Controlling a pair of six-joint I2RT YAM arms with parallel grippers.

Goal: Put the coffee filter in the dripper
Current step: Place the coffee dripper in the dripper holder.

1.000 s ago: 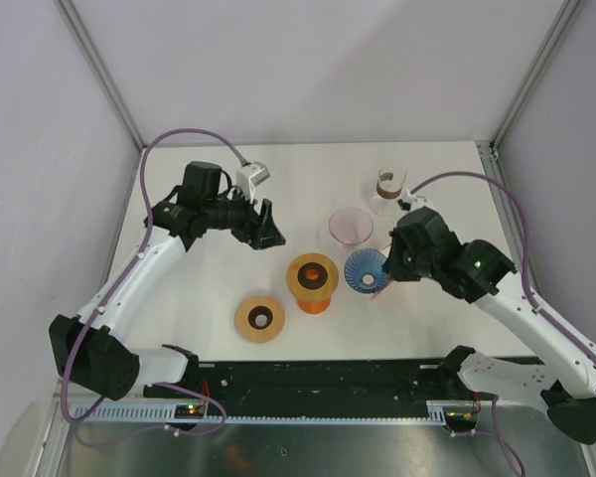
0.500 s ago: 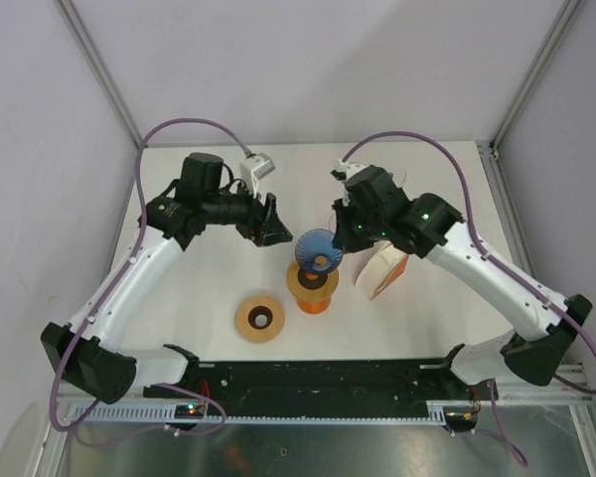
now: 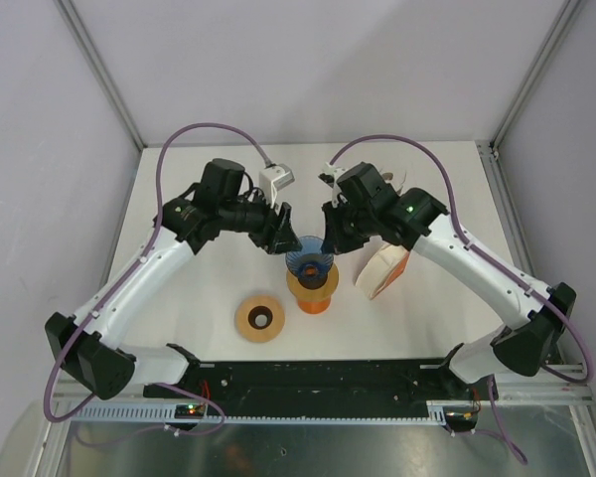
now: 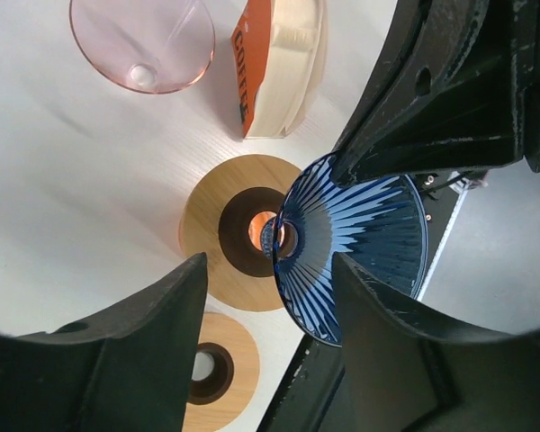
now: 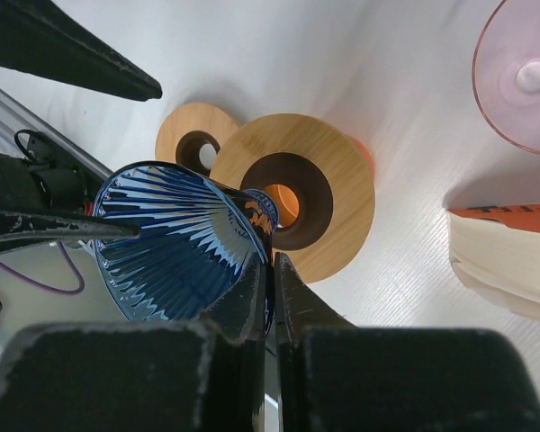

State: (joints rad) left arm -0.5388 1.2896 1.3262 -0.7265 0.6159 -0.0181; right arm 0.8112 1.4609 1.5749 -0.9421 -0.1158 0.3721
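Observation:
The blue ribbed dripper [image 3: 311,260] hangs tilted just over the wooden-topped orange stand [image 3: 313,288], with its narrow end at the stand's hole [image 5: 283,202]. My right gripper [image 5: 272,261] is shut on the dripper's wall [image 5: 175,247] and reaches in from the right [image 3: 328,241]. My left gripper [image 3: 282,237] is open and empty, close to the dripper's left side, and its jaws frame the dripper [image 4: 346,243] and the stand [image 4: 238,229]. The coffee filters are a white stack in an orange pack [image 3: 381,270], lying right of the stand [image 4: 283,63] [image 5: 504,261].
A loose wooden ring [image 3: 260,319] lies in front and to the left of the stand. A pink clear dripper [image 4: 144,40] [image 5: 522,72] stands behind the stand, hidden under the right arm in the top view. The black base rail runs along the near edge [image 3: 318,376].
The right arm has carried the blue dripper from the table right of the stand to over the stand, which uncovered the filter pack. The left gripper has moved right, toward the dripper.

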